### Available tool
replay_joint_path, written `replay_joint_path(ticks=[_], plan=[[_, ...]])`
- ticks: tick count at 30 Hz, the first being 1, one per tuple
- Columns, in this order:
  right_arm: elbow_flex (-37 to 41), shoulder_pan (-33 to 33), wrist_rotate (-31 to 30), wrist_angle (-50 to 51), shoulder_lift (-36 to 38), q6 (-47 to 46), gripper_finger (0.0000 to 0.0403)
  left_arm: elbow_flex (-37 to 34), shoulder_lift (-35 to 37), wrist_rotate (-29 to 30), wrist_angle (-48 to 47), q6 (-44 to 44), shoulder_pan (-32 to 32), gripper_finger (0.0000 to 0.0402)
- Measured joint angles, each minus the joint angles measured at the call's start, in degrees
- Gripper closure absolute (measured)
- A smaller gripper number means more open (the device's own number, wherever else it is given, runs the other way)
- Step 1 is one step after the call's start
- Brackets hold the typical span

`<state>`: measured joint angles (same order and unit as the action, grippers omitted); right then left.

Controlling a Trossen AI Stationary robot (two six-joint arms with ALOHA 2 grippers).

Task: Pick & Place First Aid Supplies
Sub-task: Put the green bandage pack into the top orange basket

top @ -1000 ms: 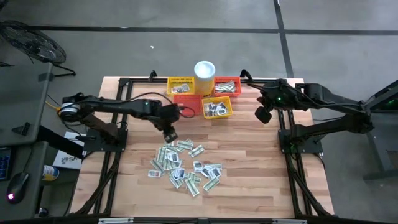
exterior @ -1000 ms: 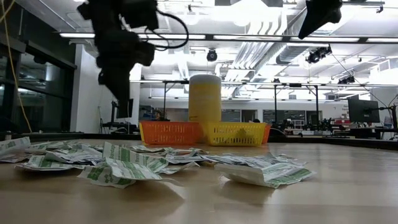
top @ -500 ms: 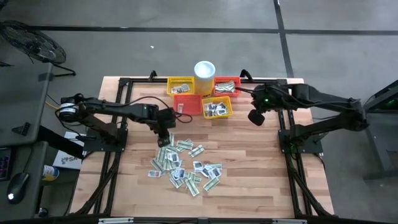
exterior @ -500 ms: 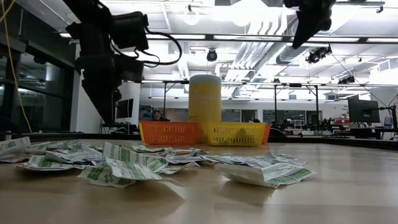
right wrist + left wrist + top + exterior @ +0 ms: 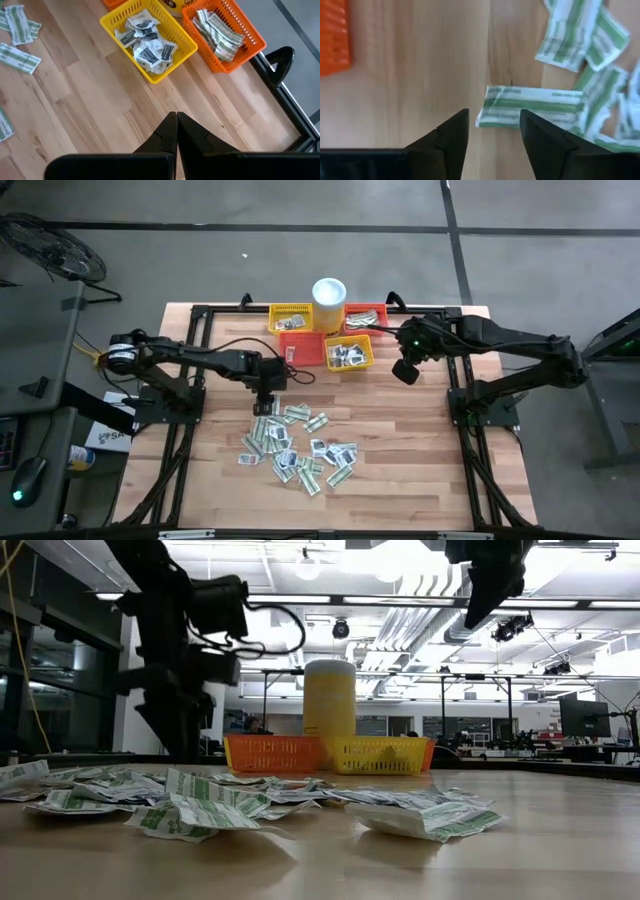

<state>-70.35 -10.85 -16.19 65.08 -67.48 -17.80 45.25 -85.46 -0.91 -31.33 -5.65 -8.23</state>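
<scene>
Since a second ago the left gripper (image 5: 265, 402) has come down over the far edge of the sachet pile, and the right gripper (image 5: 404, 371) has drifted in toward the baskets.

The table (image 5: 400, 450) is pale wooden planking framed by black rails, standing on a grey floor. From the low camera the room behind shows white ceiling lights, exposed ducts and distant desks with monitors.

The first aid supplies (image 5: 298, 445) lie scattered across the middle of the table, white and green sachets overlapping loosely; more of them fill a yellow basket (image 5: 148, 39) and a further orange basket (image 5: 224, 31) at the far edge, beside a yellow tub with a white lid (image 5: 329, 292).

The left gripper hangs low over the wood with its fingers (image 5: 451, 137) spread apart and nothing between them. Just beyond the fingertips lies a long green-striped sachet (image 5: 532, 106), flat on the wood at the edge of the pile, not touched.

The right gripper hovers over bare planks just beside the yellow basket, its two fingers (image 5: 167, 134) pressed together with nothing in them.
</scene>
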Motion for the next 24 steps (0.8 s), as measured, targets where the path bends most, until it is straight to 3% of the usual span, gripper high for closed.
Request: replay_joint_path(ticks=[13,24], plan=[[0.00,0.00,-0.15,0.13,0.00,0.28,0.0402,0.44,-9.20,-1.59,1.48,2.56,-0.11,0.0236],[0.00,0.02,0.20,0.15,0.00,1.36,0.0402,0.39,-10.11,-2.86,0.77,6.90,-0.13,0.0236]])
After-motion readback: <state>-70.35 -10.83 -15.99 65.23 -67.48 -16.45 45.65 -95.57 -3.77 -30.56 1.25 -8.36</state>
